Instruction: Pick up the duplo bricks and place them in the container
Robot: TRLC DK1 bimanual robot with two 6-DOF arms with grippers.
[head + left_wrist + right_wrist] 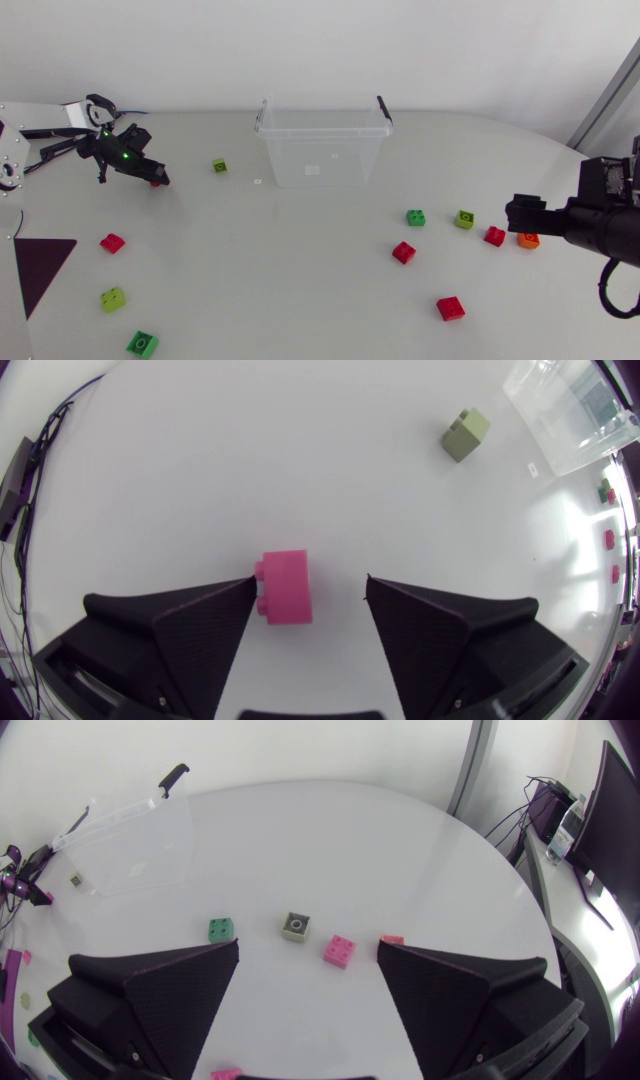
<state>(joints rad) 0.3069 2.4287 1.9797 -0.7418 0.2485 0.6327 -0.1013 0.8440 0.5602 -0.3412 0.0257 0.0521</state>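
Left gripper (pixel 311 582), head view's upper left: jaws wide, red brick (pixel 285 588) off-centre against one finger (closing may skew or eject it).

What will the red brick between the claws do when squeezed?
The red brick looks like hard, boxy plastic, so it should stay stiff and not roll. It sits against one finger of the open left gripper, so it may slide sideways first.
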